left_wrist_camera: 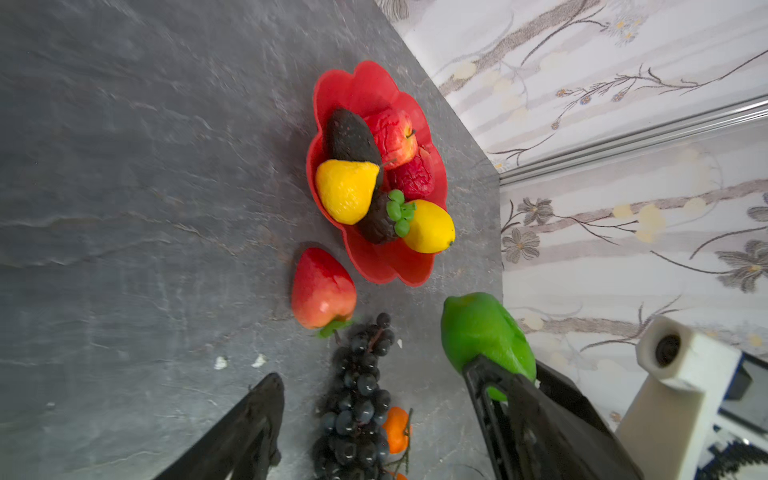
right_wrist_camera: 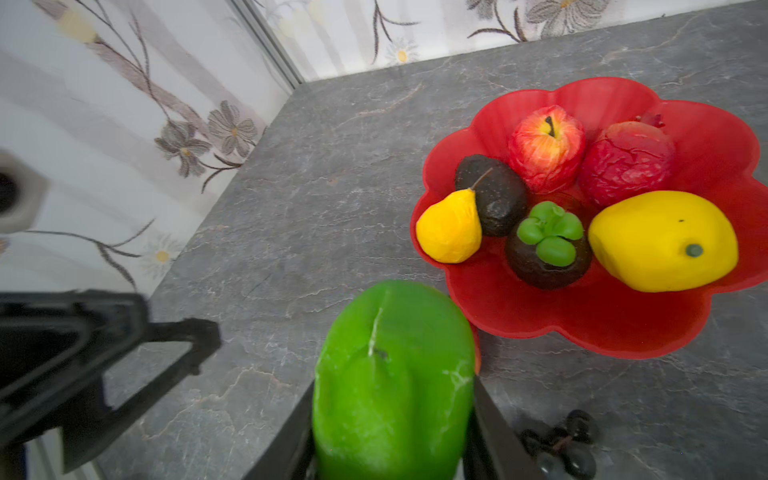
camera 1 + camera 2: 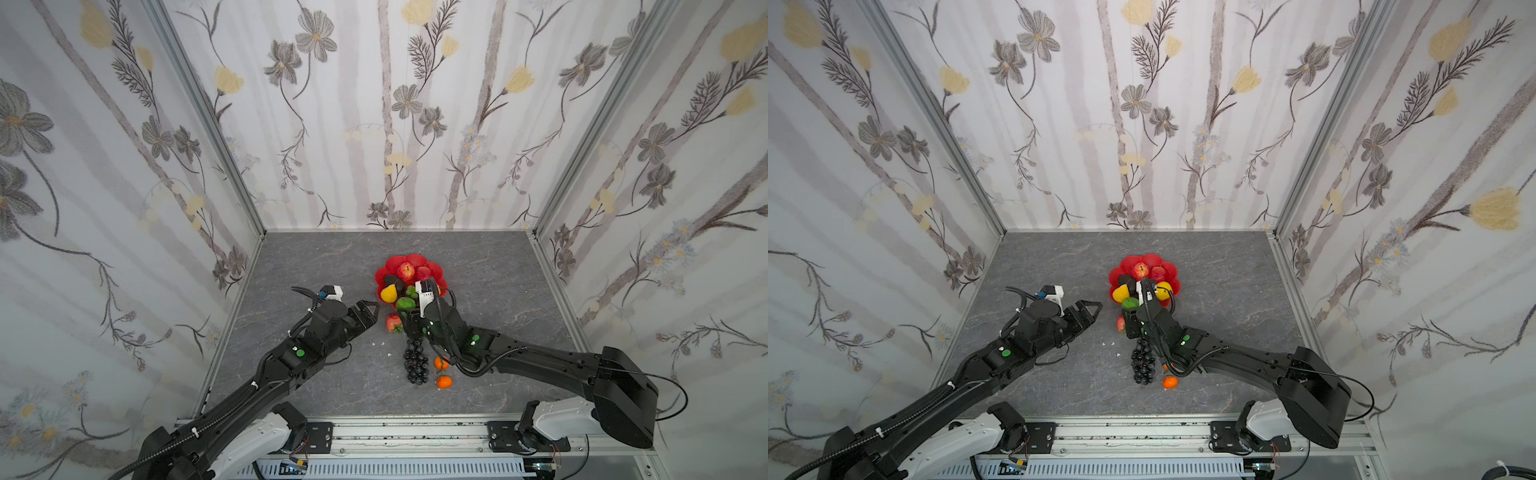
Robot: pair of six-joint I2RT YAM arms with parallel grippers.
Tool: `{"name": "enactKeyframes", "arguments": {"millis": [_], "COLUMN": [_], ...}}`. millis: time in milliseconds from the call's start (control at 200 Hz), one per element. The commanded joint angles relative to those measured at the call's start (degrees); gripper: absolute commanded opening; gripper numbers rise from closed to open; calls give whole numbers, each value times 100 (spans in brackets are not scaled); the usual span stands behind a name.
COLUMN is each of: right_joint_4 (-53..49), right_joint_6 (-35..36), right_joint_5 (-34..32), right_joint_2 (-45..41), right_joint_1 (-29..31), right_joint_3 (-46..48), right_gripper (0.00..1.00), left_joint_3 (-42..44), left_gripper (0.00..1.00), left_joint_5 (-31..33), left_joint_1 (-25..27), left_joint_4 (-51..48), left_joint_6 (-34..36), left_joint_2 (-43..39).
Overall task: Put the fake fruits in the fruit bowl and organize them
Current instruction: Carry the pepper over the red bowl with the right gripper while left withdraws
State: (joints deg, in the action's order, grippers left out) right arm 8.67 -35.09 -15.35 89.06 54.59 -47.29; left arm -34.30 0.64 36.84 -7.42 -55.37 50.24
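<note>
Right gripper (image 2: pixel 390 436): clamped on both flanks of the green fruit (image 2: pixel 390 374), stalk end leading. We judge this grip keeps the long body steady for a drop-in.
Green fruit's place: just outside the fruit bowl (image 2: pixel 602 345), at its near rim, not yet over it.
Left gripper (image 3: pixel 374 316): jaws spread, nothing between them. It sits off to the bowl's side, which we take as leaving the carrying arm room.
Bowl contents: apple (image 2: pixel 546 147) and pomegranate (image 2: pixel 627 160) on the far side. Avocado (image 2: pixel 494 195) against yellow pear (image 2: pixel 449 230). Mangosteen (image 2: pixel 548 249) mid-bowl, with lemon (image 2: pixel 665 241) beside it.
Free room: we judge the near, far and right petals are open.
Outside the bowl: red fruit (image 1: pixel 324 289) just beside the rim. Black grape bunch (image 3: pixel 415 359) and two tangerines (image 3: pixel 444 381) lie farther off on the table (image 2: pixel 311 187).
</note>
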Motion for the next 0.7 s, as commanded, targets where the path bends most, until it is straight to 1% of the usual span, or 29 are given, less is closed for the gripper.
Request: {"name": "enactKeyframes", "arguments": {"millis": [0,80,105,285,400,515,695], "right_joint_4": [-564,-859,-936,-1593,-1993,-2373,-2809], "right_joint_6": [14,37,43,31,-25,-92,-269], "right_joint_5": [132,222,244,423,558,701,911], "right_joint_2": [164,259,465,1030,1365,1679,2119], "right_joint_1": [-219,-379,-410,-596,-685,-730,-768], "right_joint_3": [-283,-575,-680,-1479,-1933,-2342,-2847], "right_gripper": [38,38,38,38,38,38,37], "left_joint_3": [186,406,491,966,1326,1510,1575], "left_gripper": [86,86,87,88,88,89,89], "left_joint_5": [654,947,1022,1335,1334,1279,1346], "left_joint_1": [-72,-81,-81,-97,-94,-90,-89], "left_joint_4": [-460,-383,-324,36,461,675,682], "left_joint_6": [1216,1651,1791,2624,2891,3114,3209], "left_joint_2": [-345,-588,-641,-947,-1067,-1152,-1268]}}
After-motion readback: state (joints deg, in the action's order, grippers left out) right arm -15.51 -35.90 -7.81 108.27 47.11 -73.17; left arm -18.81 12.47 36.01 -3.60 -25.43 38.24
